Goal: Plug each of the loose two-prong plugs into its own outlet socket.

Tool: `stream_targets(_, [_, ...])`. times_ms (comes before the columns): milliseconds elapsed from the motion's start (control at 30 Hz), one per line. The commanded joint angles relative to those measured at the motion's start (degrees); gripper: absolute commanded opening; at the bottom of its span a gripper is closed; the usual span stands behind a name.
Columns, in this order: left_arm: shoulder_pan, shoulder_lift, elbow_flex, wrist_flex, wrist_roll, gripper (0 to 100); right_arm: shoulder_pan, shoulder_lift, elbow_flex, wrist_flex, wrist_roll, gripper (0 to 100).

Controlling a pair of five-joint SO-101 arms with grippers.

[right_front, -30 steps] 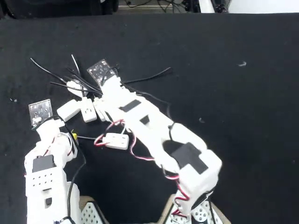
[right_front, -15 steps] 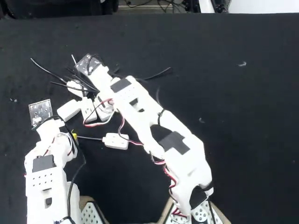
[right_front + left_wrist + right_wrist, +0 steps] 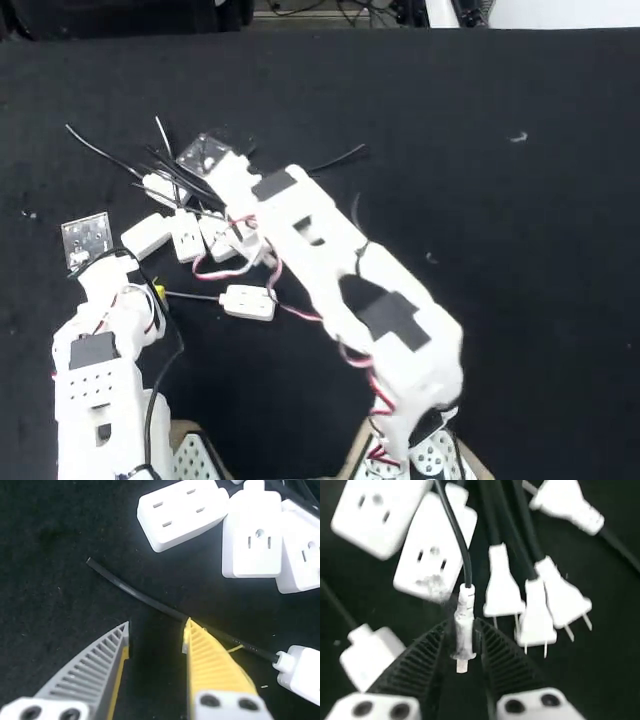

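My right gripper is shut on a white two-prong plug, whose black cord runs away over an outlet block. Three more loose plugs lie side by side just beyond it. In the high view the right arm stretches over the row of white outlet blocks and the tangle of black cords. My left gripper is open low over the mat, with a black cord crossing just past its fingertips. Outlet blocks lie a little further on.
A separate white block on a black cord lies on the black mat between the two arms, and its end also shows in the left wrist view. Red and white arm wires dangle over the outlets. The mat's right half is bare.
The right arm shifted a little to the left over the plug cluster, then came back slightly toward the outlets. The left arm has not moved.
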Motion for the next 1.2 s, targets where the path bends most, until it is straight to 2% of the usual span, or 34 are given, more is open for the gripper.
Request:
stream_targets(0, [-0.7, -0.7, -1.0, 0.1, 0.4, 18, 4.3, -13.9, 8.4, -3.3, -0.9, 1.1])
stream_targets(133, [-0.7, -0.7, -1.0, 0.0, 0.4, 18, 9.3, -25.5, 15.9, -3.3, -0.4, 1.1])
stream_targets(233, [-0.7, -0.7, -1.0, 0.0, 0.4, 18, 13.3, -32.0, 19.6, 0.5, 3.3, 1.1])
stream_targets(367, [-0.7, -0.7, -1.0, 0.0, 0.4, 18, 20.0, -34.9, 24.5, 7.6, 8.3, 1.1])
stream_targets(500, [-0.7, -0.7, -1.0, 0.0, 0.4, 18, 27.6, -34.9, 29.8, 8.3, 13.3, 1.6])
stream_targets(567, [-0.7, -0.7, -1.0, 0.0, 0.4, 18, 28.7, -35.3, 32.7, 8.8, 17.9, 6.6])
stream_targets(700, [-0.7, -0.7, -1.0, 0.0, 0.4, 18, 28.8, -37.4, 36.4, 9.1, 25.1, 23.0])
stream_targets(833, [-0.7, -0.7, -1.0, 0.0, 0.4, 18, 32.3, -43.8, 36.5, 8.6, 30.2, 20.7])
stream_targets(1033, [-0.7, -0.7, -0.9, 0.0, 0.4, 18, 40.1, -46.3, 43.8, -4.4, 43.7, 12.0])
stream_targets(1167, [-0.7, -0.7, -0.9, 0.0, 0.4, 18, 41.7, -42.2, 51.2, -17.6, 46.7, 10.9])
